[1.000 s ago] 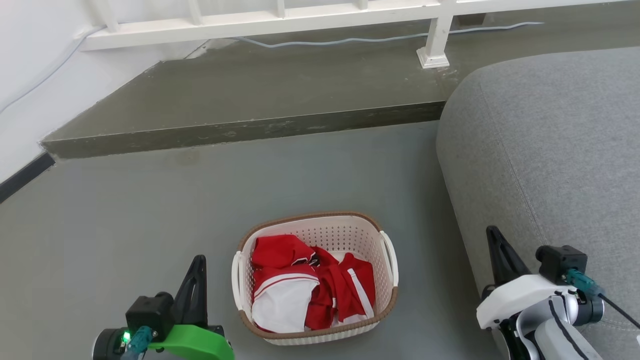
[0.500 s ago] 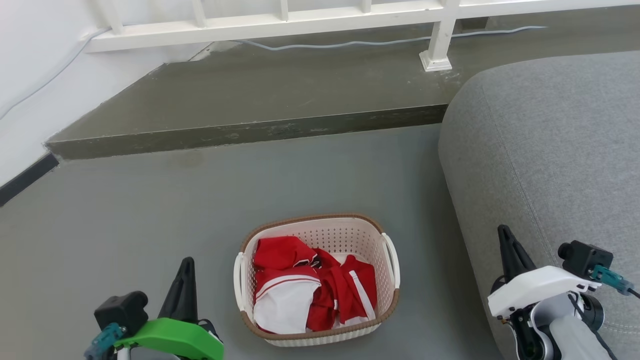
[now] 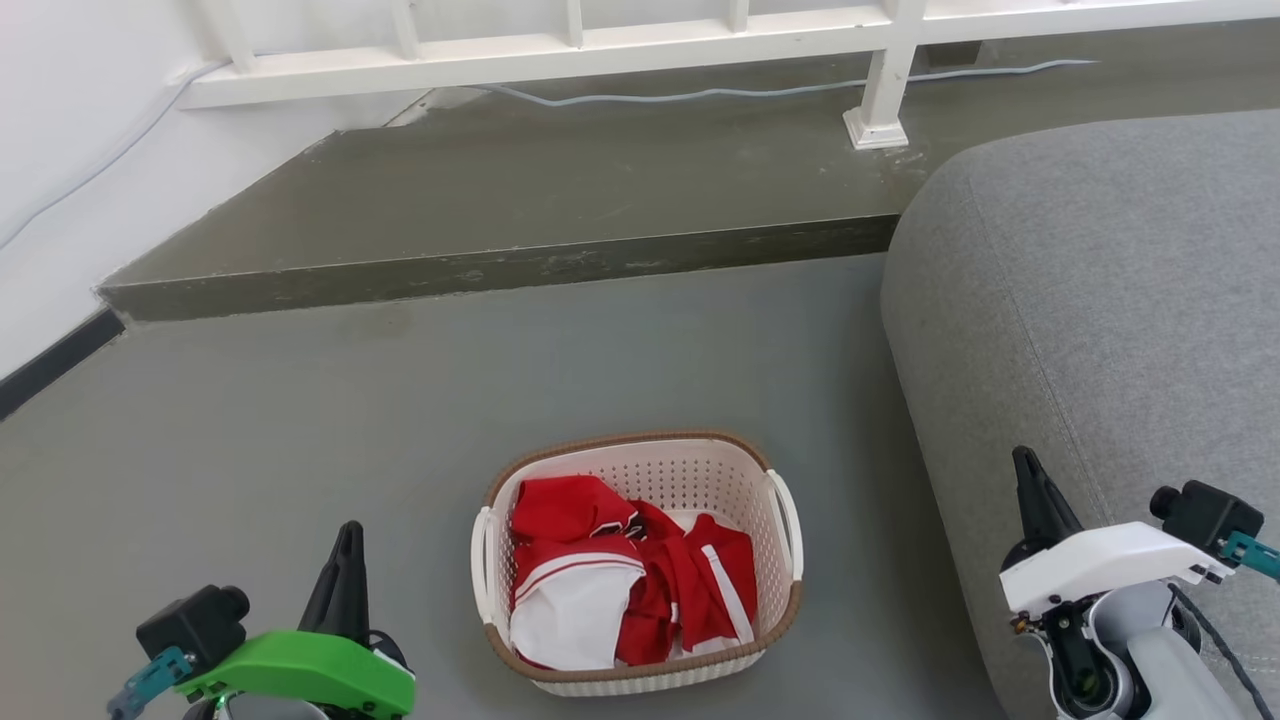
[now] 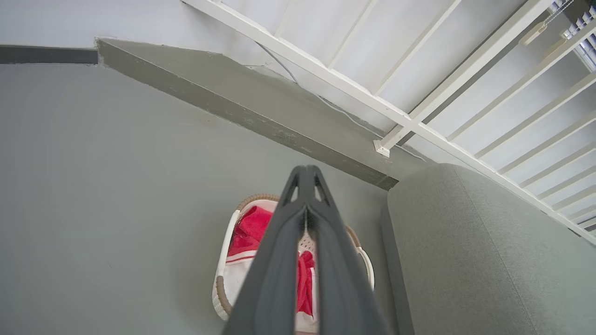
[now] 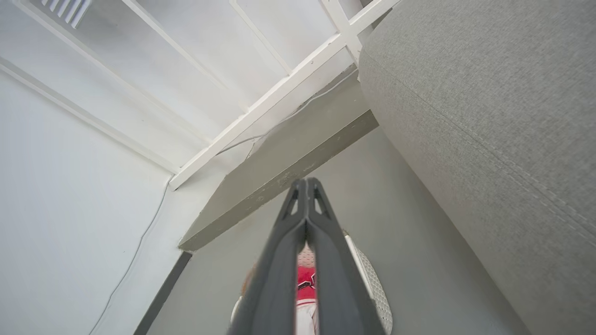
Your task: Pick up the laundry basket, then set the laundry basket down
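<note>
The laundry basket point(image 3: 730, 474) is cream-white perforated plastic with a brown woven rim and white loop handles, and it rests on the grey floor at bottom centre of the head view. Red and white clothes point(image 3: 625, 580) fill it. My left gripper point(image 3: 345, 535) hangs shut to the basket's left, apart from it. My right gripper point(image 3: 1024, 462) hangs shut to its right, in front of the sofa. Both wrist views look down past shut fingertips, left gripper point(image 4: 305, 170) and right gripper point(image 5: 305, 181), at the laundry basket point(image 4: 223, 298) point(image 5: 375, 288) below.
A grey sofa point(image 3: 1100, 320) fills the right side, close to the basket. Behind the basket, a raised concrete step point(image 3: 500, 270) crosses the floor with a white railing point(image 3: 560, 50) and a cable point(image 3: 700, 95) on top. A white wall point(image 3: 60, 180) stands at left.
Both grippers have barely moved and stay near the bottom corners of the head view, away from the basket. The basket has stayed on the floor. The camera has tilted slightly.
</note>
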Motion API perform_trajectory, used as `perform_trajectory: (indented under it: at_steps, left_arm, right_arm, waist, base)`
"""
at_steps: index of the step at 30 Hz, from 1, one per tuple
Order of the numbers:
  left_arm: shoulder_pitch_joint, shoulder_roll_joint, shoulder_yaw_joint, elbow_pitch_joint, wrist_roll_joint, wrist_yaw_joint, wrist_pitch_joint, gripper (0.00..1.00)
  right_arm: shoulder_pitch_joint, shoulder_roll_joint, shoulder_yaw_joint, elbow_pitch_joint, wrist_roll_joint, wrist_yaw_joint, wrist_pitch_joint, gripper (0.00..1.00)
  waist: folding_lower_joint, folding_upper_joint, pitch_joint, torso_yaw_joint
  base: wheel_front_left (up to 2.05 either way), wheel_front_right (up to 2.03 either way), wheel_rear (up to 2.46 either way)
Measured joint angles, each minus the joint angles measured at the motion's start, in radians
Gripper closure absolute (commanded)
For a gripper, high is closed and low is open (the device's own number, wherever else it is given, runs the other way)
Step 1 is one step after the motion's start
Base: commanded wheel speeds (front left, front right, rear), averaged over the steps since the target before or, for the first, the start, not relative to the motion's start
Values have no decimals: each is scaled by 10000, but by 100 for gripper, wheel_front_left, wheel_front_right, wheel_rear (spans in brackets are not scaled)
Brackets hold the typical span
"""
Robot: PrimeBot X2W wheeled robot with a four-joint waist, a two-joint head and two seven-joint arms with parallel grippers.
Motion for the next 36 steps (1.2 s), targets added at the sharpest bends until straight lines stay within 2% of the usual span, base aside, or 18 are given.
perform_trajectory:
  at_steps: [36]
  left_arm:
    - [-362, 54, 1126, 546, -4874, -817, 1085, 100]
  right_arm:
    - [-135, 341, -1453, -222, 4577, 631, 1283, 100]
  waist:
    - [0, 0, -190, 172]
  base:
    - [0, 0, 0]
